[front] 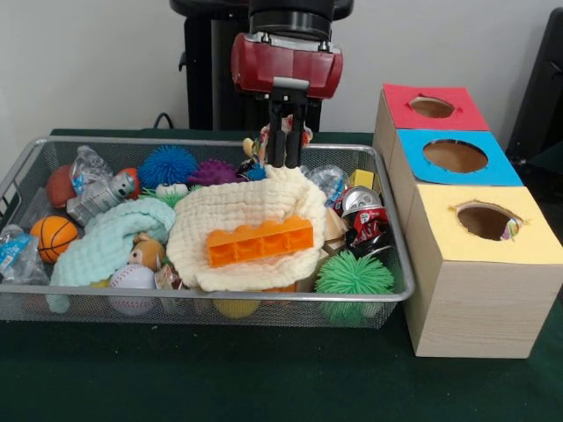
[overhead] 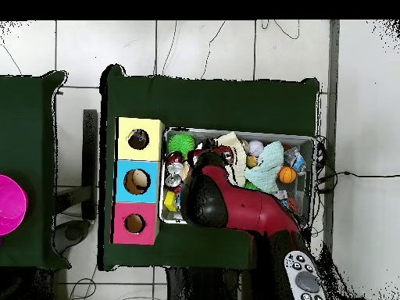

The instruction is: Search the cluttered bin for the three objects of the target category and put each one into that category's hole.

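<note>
The wire mesh bin (front: 220,295) is full of clutter and also shows in the overhead view (overhead: 313,160). My gripper (front: 286,163) hangs at the bin's far side, at the back edge of the cream waffle cloth (front: 246,211). It looks shut on a printed piece (front: 253,146) that shows on both sides of the fingers. The yellow-topped hole (front: 484,220) is in the nearest wooden box, right of the bin, and a bit of busy print (front: 511,230) shows at its rim. In the overhead view my arm (overhead: 234,203) hides the bin's middle, and the yellow hole (overhead: 139,140) lies left of the bin.
An orange brick (front: 259,240) lies on the cream cloth. A mint cloth (front: 106,242), basketball (front: 53,236), baseball (front: 132,280), spiky balls (front: 354,274) and a crushed can (front: 362,215) fill the bin. Blue-topped (front: 455,156) and red-topped (front: 431,107) holes stand behind the yellow one.
</note>
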`<state>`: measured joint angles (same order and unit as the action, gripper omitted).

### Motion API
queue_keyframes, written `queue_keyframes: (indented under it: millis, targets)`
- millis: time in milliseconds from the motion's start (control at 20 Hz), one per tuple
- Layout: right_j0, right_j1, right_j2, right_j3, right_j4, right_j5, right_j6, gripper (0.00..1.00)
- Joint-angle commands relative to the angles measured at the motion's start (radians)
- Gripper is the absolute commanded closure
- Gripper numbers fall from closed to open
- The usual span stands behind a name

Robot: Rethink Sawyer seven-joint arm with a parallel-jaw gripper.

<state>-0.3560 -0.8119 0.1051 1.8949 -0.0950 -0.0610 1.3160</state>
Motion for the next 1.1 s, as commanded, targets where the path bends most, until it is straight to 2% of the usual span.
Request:
queue_keyframes:
  millis: [50, 300, 400, 750, 800, 1100]
  targets:
    - [-0.049, -0.033, 0.050, 0.107, 0.006, -0.227, 0.359, 1.00]
    - [-0.069, -0.079, 0.070, 0.125, -0.007, -0.236, 0.361, 1.00]
    - [-0.049, -0.091, 0.045, 0.123, 0.006, -0.269, 0.366, 1.00]
    - [-0.032, -0.042, 0.044, 0.045, 0.036, -0.316, 0.372, 1.00]
    - [-0.003, -0.026, 0.025, 0.025, 0.066, -0.346, 0.374, 1.00]
    - [0.116, 0.044, -0.061, -0.072, 0.194, -0.373, 0.316, 1.00]
